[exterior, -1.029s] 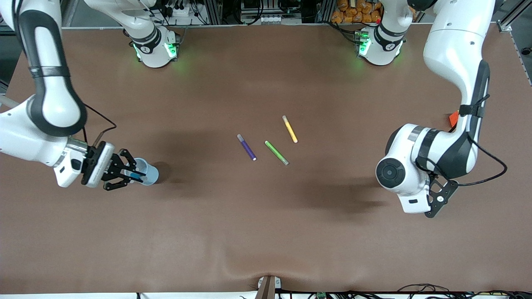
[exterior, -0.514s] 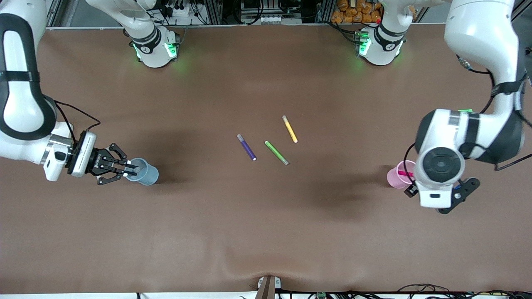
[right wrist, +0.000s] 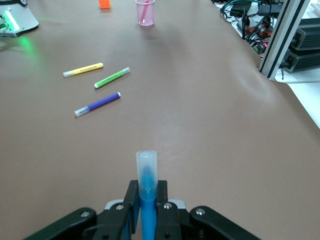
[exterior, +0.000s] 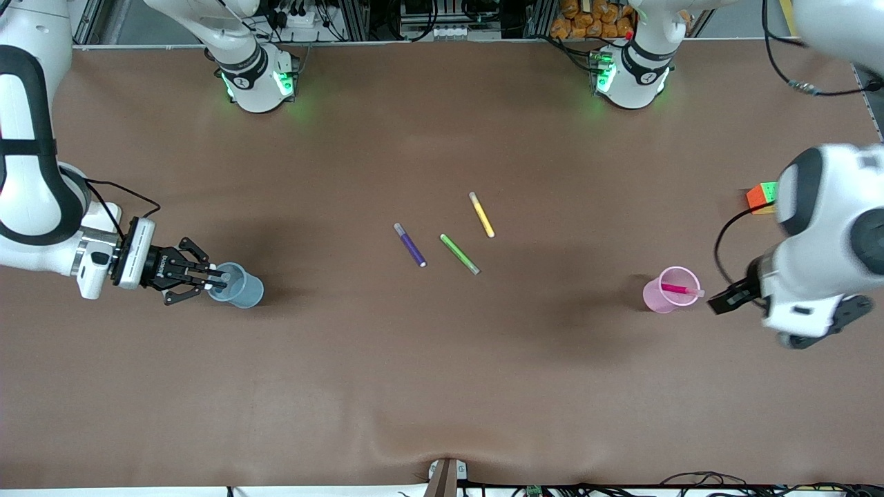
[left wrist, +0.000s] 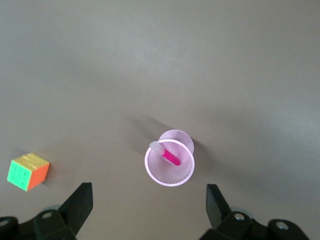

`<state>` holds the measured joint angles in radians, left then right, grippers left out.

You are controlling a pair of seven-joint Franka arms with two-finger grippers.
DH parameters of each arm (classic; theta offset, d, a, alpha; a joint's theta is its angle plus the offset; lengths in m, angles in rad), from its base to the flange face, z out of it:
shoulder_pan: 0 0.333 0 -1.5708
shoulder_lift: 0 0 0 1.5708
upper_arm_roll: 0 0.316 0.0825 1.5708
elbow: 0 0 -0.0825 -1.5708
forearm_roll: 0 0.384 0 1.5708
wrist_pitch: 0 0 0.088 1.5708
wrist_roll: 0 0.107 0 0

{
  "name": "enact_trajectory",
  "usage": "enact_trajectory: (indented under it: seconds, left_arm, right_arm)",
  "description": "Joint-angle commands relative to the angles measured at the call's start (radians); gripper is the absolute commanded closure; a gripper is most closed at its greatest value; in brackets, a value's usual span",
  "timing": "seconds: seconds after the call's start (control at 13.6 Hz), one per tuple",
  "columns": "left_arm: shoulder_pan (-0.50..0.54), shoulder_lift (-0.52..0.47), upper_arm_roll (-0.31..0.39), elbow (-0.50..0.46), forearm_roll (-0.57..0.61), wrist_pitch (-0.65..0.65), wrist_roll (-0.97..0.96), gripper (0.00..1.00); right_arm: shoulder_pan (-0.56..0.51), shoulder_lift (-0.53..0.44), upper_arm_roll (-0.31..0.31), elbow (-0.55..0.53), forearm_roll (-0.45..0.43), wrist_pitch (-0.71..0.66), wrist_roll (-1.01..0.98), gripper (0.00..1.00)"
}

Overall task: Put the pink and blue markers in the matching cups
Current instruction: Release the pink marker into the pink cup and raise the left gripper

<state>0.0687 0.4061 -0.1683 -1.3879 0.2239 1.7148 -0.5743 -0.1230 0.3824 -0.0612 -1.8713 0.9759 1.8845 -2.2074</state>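
Markers first: the slim magenta-pink marker with the greyish end sits tilted inside the small translucent pale pink cup, which stands on the brown desk toward the left arm's end. In the left wrist view the same pen leans against the cup's rim, grey tip up. The left tool is up over the desk just beside that cup with its fingers spread wide — nothing between them.

At the right arm's end, the right tool is clamped on the bright blue marker (its cloudy clear cap pokes out between the fingers in the right wrist view). The pen is held steeply tilted, cap end up, with the tool's fingertips right at the rim of the translucent pale blue cup — I can't tell if the pen's tip is touching the cup.

Mid-desk, lying flat and apart from each other: a dark purple marker, a green marker and a yellow marker, the yellow one farthest from the front camera. A multicoloured puzzle cube sits near the left arm's end of the desk, farther from the front camera than the pink cup.
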Motion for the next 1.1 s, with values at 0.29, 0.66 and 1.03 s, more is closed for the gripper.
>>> enact_trajectory:
  seconds: [0.29, 0.66, 1.03]
  left_arm:
    - [0.095, -0.207, -0.008, -0.023, -0.144, -0.098, 0.454, 0.0]
    - [-0.088, -0.346, 0.138, -0.094, -0.159, -0.153, 0.479, 0.0]
    - [-0.185, -0.429, 0.243, -0.155, -0.199, -0.173, 0.482, 0.0]
  right_arm:
    - [-0.04, 0.023, 0.017, -0.002, 0.03, -0.039, -0.098, 1.0]
    - [-0.044, 0.033, 0.017, 0.003, 0.029, -0.038, -0.133, 1.0]
    - [-0.056, 0.059, 0.015, 0.003, 0.027, -0.038, -0.189, 1.0]
